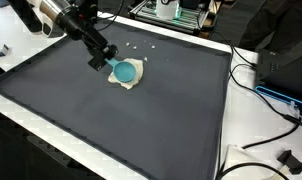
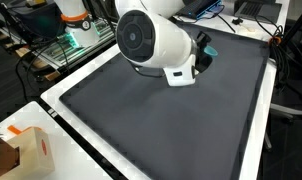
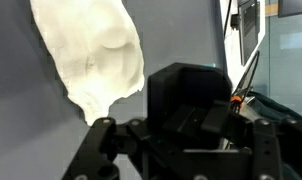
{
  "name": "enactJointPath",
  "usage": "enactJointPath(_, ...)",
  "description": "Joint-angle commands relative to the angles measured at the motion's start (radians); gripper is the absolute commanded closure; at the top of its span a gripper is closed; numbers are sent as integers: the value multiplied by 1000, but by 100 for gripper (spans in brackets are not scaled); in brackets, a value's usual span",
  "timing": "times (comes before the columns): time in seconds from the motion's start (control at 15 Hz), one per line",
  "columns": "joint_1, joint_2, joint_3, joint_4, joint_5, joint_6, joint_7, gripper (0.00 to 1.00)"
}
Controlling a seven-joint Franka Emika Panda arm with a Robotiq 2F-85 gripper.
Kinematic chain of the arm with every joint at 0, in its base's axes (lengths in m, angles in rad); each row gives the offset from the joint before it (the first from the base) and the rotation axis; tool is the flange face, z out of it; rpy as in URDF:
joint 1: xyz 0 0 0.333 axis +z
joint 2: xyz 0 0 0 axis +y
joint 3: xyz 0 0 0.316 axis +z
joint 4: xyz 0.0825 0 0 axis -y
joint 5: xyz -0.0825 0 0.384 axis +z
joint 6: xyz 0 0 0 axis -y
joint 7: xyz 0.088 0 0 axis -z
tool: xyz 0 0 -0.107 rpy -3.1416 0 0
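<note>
- The blue round object (image 1: 122, 71) is above a flattened lump of cream dough (image 1: 137, 72), upper left of centre in an exterior view. The dough lies on the dark worktop (image 1: 141, 125).
- The pincer (image 1: 99, 62) grips the object at its upper-left edge.
- Pincer state: partly closed, holding the blue object.
- The arm (image 1: 69, 22) enters from the upper left, slanting down to the worktop. Its bulky joint (image 2: 151, 40) fills the upper middle of an exterior view.

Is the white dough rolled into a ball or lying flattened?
Flattened: in the wrist view the dough shows an uneven outline and soft dents, lying on the mat.
</note>
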Motion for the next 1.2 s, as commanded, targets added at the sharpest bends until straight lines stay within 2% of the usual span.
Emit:
enactJointPath(0.0, 11, -52, -18, -64, -4, 14, 25, 81)
enactJointPath(0.47, 37, -106, -45, -117, -50, 34, 104, 81)
enactJointPath(1.13, 83, -213, -67, -177, -217, 106, 308, 81)
